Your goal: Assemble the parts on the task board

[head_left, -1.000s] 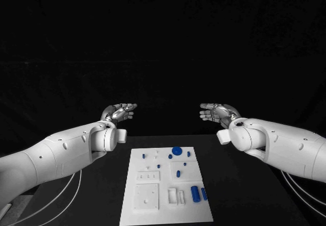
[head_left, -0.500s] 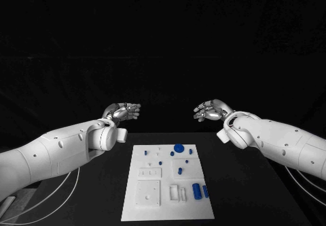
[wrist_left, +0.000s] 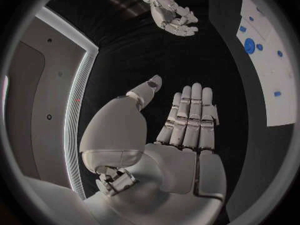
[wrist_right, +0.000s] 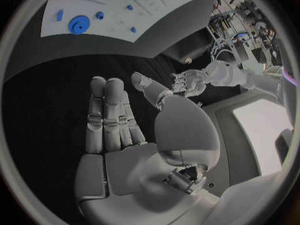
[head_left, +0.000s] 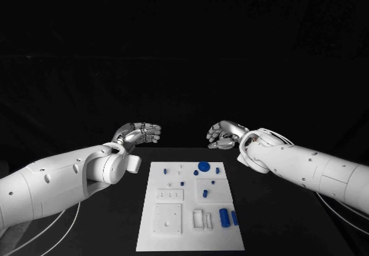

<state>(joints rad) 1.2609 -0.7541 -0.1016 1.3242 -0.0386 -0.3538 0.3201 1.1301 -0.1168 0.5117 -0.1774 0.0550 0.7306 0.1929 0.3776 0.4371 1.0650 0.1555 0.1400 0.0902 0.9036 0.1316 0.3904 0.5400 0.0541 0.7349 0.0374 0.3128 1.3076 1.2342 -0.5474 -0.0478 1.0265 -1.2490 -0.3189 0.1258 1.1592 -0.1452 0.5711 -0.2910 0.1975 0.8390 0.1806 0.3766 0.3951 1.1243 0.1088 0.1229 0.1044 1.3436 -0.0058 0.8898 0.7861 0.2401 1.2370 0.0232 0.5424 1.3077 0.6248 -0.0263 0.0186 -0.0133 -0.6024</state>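
The white task board (head_left: 175, 234) lies in the middle of the black table. A blue round gear (head_left: 203, 165) sits near its far edge among small blue pegs (head_left: 182, 183), and two blue cylinders (head_left: 224, 217) lie near its right side. Both hands hover in the air beyond the board's far end. My left hand (head_left: 138, 133) and right hand (head_left: 224, 134) face each other, a short gap apart. In the left wrist view my left hand (wrist_left: 187, 120) holds nothing, its fingers straight. The right hand (wrist_right: 112, 120) is likewise empty, fingers extended. The board (wrist_right: 125, 5) and gear (wrist_right: 79, 24) lie well away from the palm.
Recessed white fixtures (head_left: 168, 218) take up the board's near part. Bare black table (head_left: 285, 213) runs along both sides of the board. Pale cables (head_left: 69, 224) hang under the left arm.
Both hands have drawn inward toward each other and dropped slightly; the right hand has moved farther and turned. The parts on the board lie as before.
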